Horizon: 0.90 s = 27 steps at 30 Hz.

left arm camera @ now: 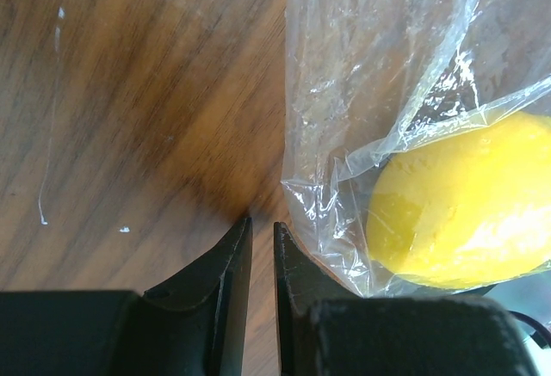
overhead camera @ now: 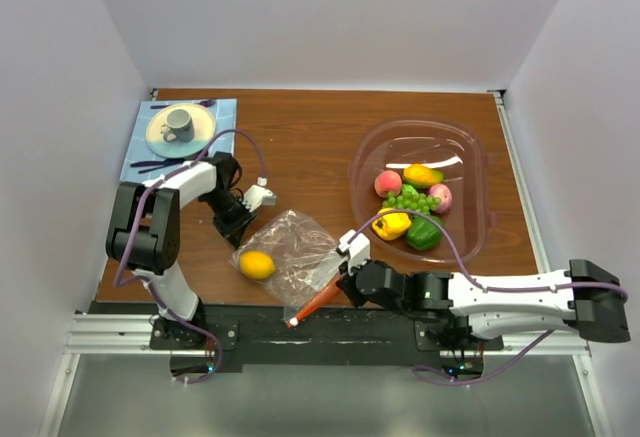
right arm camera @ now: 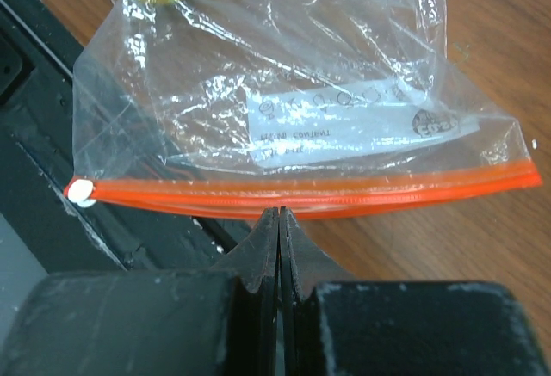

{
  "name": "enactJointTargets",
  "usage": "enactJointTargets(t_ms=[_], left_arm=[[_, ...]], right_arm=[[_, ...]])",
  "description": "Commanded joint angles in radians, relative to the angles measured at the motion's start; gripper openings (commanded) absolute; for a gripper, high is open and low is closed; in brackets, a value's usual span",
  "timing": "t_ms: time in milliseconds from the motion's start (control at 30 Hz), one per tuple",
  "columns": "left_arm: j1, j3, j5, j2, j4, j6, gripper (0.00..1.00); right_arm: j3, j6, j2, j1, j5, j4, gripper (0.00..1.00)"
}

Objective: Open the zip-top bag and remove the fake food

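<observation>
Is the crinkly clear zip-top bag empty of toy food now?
No, a glossy yellow toy fruit is inside the clear zip-top bag.

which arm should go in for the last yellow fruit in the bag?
Probably left. The left gripper sits right beside the yellow fruit, at the bag's closed end. The right gripper is shut at the orange zip strip, not holding it, farthest from the fruit.

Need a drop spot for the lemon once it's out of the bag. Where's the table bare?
Bare wood: the far-centre strip between the blue placemat and the clear tub. Crowded: near edge, where the zip-top bag holding the lemon lies between the left gripper and right gripper. The tub still has bare room along its far side, beyond the toy fruit.
</observation>
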<state>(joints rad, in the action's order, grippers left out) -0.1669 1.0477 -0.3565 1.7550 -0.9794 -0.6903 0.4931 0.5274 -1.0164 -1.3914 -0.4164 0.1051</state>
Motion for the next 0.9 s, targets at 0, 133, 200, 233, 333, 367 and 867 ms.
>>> enactJointTargets(t_ms=[0, 133, 200, 233, 333, 367, 867], left_arm=[[-0.003, -0.008, 0.002, 0.001, 0.011, 0.018, 0.21], [-0.003, 0.000, -0.002, 0.004, 0.008, 0.025, 0.20], [-0.005, 0.006, -0.006, 0.008, 0.005, 0.029, 0.20], [-0.005, 0.008, -0.006, 0.008, 0.004, 0.029, 0.20], [-0.009, 0.012, -0.009, 0.006, 0.001, 0.035, 0.20], [-0.011, 0.012, -0.012, 0.008, 0.001, 0.037, 0.20], [-0.115, 0.143, -0.021, 0.034, 0.037, 0.178, 0.22]], right_arm=[[-0.028, 0.011, 0.024, -0.006, 0.030, 0.010, 0.00], [-0.037, 0.011, -0.039, -0.008, 0.036, -0.042, 0.00], [-0.037, 0.003, -0.069, -0.006, 0.033, -0.080, 0.00], [-0.036, 0.000, -0.098, -0.006, 0.031, -0.093, 0.00], [-0.024, -0.013, -0.145, -0.008, 0.010, -0.159, 0.00], [-0.018, -0.020, -0.178, -0.006, 0.004, -0.174, 0.00], [0.145, -0.145, -0.421, -0.009, -0.058, -0.389, 0.29]])
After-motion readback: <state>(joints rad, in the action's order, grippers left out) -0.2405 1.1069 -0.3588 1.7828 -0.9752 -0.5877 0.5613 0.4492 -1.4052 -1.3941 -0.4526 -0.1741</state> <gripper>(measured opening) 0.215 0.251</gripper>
